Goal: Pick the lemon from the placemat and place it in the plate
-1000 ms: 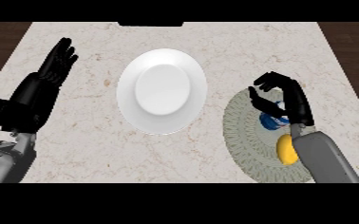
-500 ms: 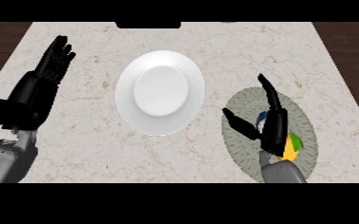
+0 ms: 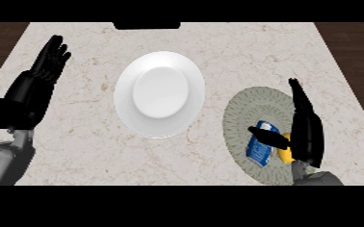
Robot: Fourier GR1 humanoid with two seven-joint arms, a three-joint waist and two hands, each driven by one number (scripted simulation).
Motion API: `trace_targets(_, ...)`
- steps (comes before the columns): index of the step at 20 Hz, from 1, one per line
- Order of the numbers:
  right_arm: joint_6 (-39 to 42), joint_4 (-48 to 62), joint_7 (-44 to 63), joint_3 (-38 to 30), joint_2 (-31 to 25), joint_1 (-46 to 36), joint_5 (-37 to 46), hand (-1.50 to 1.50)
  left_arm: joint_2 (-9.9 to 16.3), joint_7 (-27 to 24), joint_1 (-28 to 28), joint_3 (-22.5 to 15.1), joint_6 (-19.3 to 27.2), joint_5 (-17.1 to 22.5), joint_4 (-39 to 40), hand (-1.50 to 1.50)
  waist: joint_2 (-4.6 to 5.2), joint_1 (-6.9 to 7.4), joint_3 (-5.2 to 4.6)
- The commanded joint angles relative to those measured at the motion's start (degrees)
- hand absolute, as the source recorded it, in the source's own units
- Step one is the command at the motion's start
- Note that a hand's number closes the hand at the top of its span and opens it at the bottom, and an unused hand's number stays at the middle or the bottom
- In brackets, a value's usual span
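The left hand [image 3: 44, 74] is staying where it was half a second ago, resting open with straight fingers up near the tabletop's [image 3: 85, 149] edge at 9 o'clock. The white plate [image 3: 159, 94] is sitting unmoved at the centre, with bare marble running all round it and a broad open strip lying between it and the round placemat [image 3: 245, 118] at 4 o'clock. The right hand [image 3: 304, 130] has been settling lower over the placemat since the earlier frame, its fingers now stretching straight toward 12 o'clock and its thumb reaching toward 9 o'clock, spread apart and closing on nothing. The lemon [image 3: 286, 153] is lying on the placemat, showing only as a yellow sliver just beside the palm, mostly hidden under the hand. A blue object [image 3: 260, 148] is lying just left of it, partly crossed by the thumb; what it is cannot be made out. The placemat's lower rim is being cut off at the view's bottom.
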Motion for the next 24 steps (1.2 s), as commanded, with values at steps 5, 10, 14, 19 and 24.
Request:
trace_targets(5,28.1,-7.1,28.4,2.6,-6.9,-2.1,3.1,-1.5,-1.3,0.6,-1.3,-1.0,0.0,-0.7,0.3,0.0,0.18,0.26,0.01)
trace_targets(10,42.8,-14.1,44.4,3.6,-4.8,-4.4,-2.8,-1.5,-0.6,0.4,-0.2,0.3,-1.2,-0.5,-0.2,0.0,0.27,1.19,0.3)
trace_targets(14,46.5,-16.2,48.4,3.8,-4.3,-3.6,-3.3,-1.5,-1.4,2.6,-3.0,1.1,-0.5,-1.9,0.3,0.0,0.42,1.1,0.43)
trace_targets(19,49.0,-11.4,48.8,-0.5,-5.8,-7.9,-3.3,-1.5,-1.6,2.8,-1.0,1.8,-2.0,-1.8,-2.3,0.0,0.43,1.67,0.44)
trace_targets(24,49.4,-7.1,47.3,-1.4,-6.5,-4.8,-2.6,-1.5,-3.4,-2.1,3.4,1.5,-3.3,-2.7,-0.4,0.0,0.52,1.81,0.41)
